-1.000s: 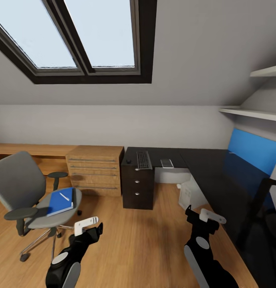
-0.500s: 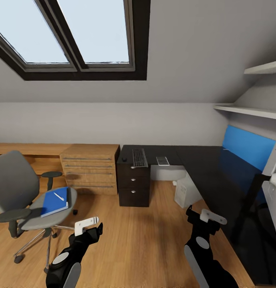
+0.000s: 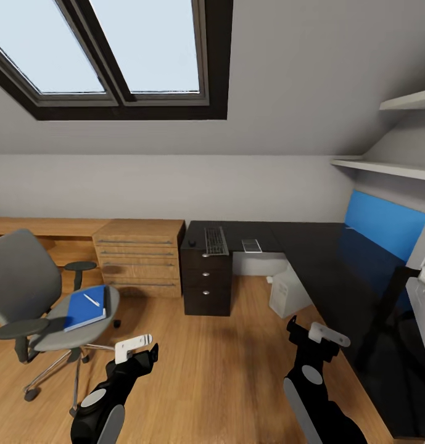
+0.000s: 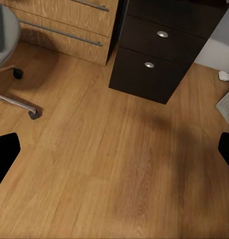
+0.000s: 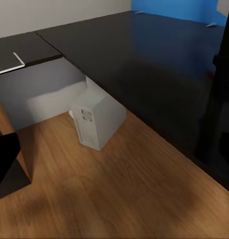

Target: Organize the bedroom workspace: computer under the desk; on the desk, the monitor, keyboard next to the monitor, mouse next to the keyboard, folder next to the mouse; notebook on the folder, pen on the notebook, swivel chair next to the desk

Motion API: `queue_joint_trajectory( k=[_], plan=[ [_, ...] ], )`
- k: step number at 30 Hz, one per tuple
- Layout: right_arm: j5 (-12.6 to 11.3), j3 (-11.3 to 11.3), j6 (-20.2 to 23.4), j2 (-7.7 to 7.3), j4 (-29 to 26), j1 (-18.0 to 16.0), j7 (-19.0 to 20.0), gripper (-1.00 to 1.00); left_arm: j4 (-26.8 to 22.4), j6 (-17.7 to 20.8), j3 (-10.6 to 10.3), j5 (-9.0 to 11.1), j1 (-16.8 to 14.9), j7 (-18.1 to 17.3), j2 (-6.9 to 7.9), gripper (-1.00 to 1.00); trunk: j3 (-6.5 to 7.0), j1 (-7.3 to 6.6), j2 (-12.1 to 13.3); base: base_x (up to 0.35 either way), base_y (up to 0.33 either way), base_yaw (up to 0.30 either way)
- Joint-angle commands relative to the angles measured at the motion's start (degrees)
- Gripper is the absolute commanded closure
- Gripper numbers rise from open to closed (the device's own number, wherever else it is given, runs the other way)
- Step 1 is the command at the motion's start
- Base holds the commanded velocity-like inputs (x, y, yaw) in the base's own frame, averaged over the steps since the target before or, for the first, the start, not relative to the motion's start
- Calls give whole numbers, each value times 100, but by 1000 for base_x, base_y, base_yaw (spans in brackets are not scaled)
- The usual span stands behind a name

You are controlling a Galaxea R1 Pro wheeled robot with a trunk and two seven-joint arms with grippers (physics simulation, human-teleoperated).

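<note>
The desk (image 3: 311, 246) stands far and to the right, and the computer (image 3: 286, 295) is on the floor under it. The keyboard (image 3: 216, 240) lies on the desk's left part, the mouse (image 3: 192, 243) just left of it. The swivel chair (image 3: 36, 296) is at the near left, well apart from the desk. On its seat lies the folder (image 3: 84, 308), with the pen (image 3: 91, 300) on top

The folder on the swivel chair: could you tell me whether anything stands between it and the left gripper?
Nothing visible does: only bare wooden floor lies between the left gripper and the folder on the swivel chair.
</note>
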Motion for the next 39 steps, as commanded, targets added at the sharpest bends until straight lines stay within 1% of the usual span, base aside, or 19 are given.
queue_joint_trajectory(
  k=[1,3,11,18,25,39],
  plan=[
    [-13,9,44,-2,-9,-5,-35,-100,-8,15,-7,60,-5,55,1,-100,-9,0,-5,0,0,3],
    [-16,12,-26,-2,-9,-5,-35,-100,-3,16,-10,60,-5,55,-1,-100,-10,0,-5,0,0,2],
    [-2,12,-67,-4,-5,-5,-41,-100,1,22,-15,60,-5,48,2,-100,-11,0,-5,0,-5,0],
    [8,14,-73,-10,13,-5,-31,-100,-7,28,-16,60,-5,46,3,-100,-11,0,-5,0,-243,-17],
    [1,6,-74,-11,17,-5,-26,-100,-8,36,-16,60,-5,46,3,-100,-11,0,-5,0,-244,-198],
    [-13,5,-74,-11,26,-5,-26,-100,-8,18,-16,59,-5,48,3,-100,-11,0,-5,0,-25,-260]
  ],
)
